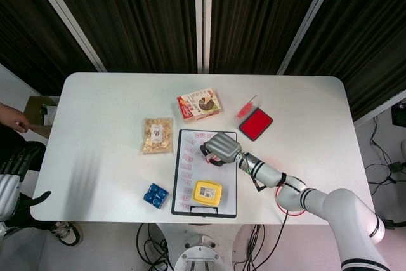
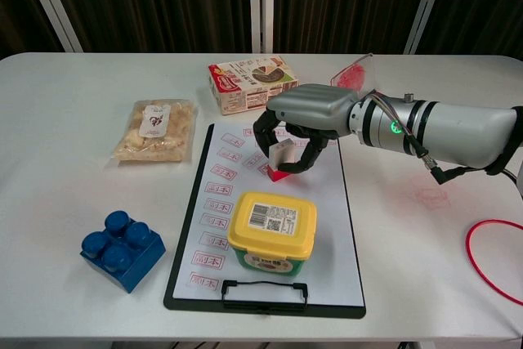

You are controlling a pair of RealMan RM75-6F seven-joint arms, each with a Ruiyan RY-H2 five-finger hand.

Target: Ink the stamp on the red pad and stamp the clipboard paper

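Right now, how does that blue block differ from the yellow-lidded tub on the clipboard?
The blue block is blue all over, with round studs on top; the yellow-lidded tub has a flat yellow lid bearing a barcode label. The block sits on the bare table, left of the clipboard; the tub stands on the clipboard's paper. Neither is touched by a hand.
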